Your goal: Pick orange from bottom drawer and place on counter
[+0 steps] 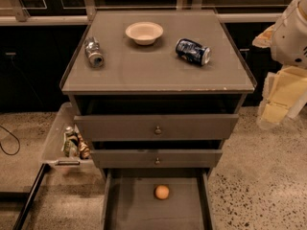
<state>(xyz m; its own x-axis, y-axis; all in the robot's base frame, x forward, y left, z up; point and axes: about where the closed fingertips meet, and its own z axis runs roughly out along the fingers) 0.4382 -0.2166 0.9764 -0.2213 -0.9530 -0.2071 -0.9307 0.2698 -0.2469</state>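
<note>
My pincer hung right of the surface, well apart from the orange; it was spread wide open. The orange lay loose in the bottom drawer; a bad touch could roll it away, and the upper drawers overhung my way down.

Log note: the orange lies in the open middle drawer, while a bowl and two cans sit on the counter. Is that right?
Not quite: the camera view shows the orange in the open bottom drawer, not the middle one. The bowl, silver can and blue can do sit on the counter. The gripper hangs to the right of the counter.
</note>
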